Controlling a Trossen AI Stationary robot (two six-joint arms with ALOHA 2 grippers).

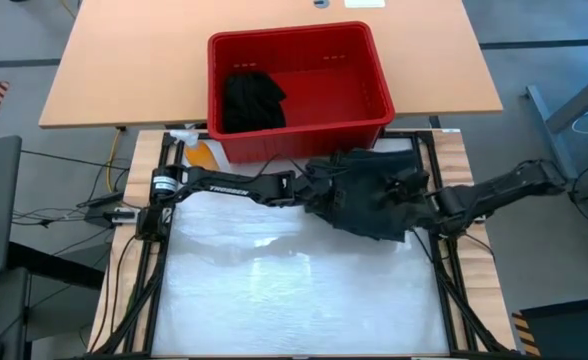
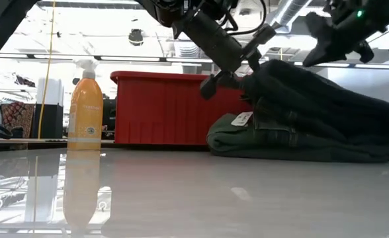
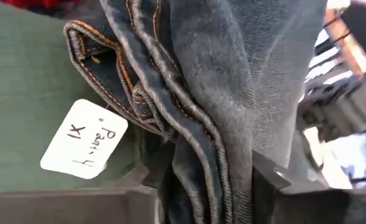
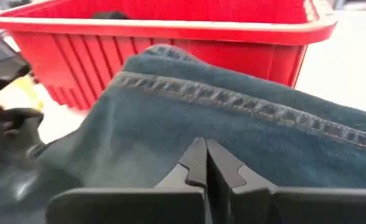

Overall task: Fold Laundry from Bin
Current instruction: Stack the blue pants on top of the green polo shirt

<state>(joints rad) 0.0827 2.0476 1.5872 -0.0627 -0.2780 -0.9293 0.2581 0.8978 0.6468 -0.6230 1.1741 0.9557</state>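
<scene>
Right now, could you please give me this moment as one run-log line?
left gripper: gripping jeans | right gripper: shut, empty, over jeans | bin: one dark garment left

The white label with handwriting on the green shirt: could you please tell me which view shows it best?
The left wrist view: the white label fills much of the picture, handwriting visible. The low view shows it small; the high and right wrist views do not show it.

A garment pile [image 1: 369, 195] lies on the table just before the bin [image 1: 374, 70], which holds more laundry [image 1: 249, 98].
</scene>
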